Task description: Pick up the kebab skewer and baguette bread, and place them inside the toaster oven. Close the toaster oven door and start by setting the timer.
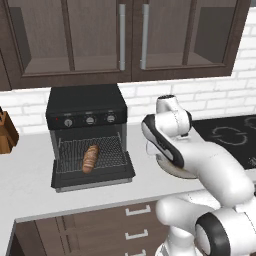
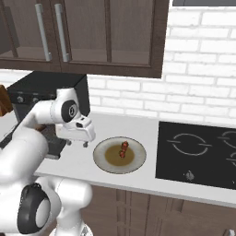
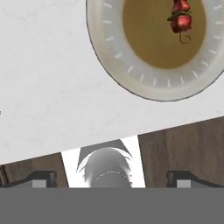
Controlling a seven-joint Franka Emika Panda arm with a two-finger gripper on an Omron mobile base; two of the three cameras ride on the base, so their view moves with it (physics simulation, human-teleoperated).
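The black toaster oven [image 1: 87,107] stands on the counter with its door [image 1: 95,179] folded down flat. The tan baguette bread [image 1: 90,159] lies on the wire rack inside. The kebab skewer [image 2: 123,149] of dark red meat chunks rests on a round plate [image 2: 97,156] to the right of the oven. My gripper [image 2: 77,144] hangs open and empty above the counter, between the oven and the plate. In the hand view the skewer [image 3: 180,17] lies at the top right on the plate [image 3: 105,43], and my fingertips [image 3: 41,177] stand wide apart over the counter's front edge.
A black cooktop [image 2: 198,152] fills the counter right of the plate. A wooden knife block [image 1: 6,132] stands left of the oven. Dark wall cabinets [image 1: 125,35] hang above. My arm covers part of the plate [image 1: 175,172] in the left base view.
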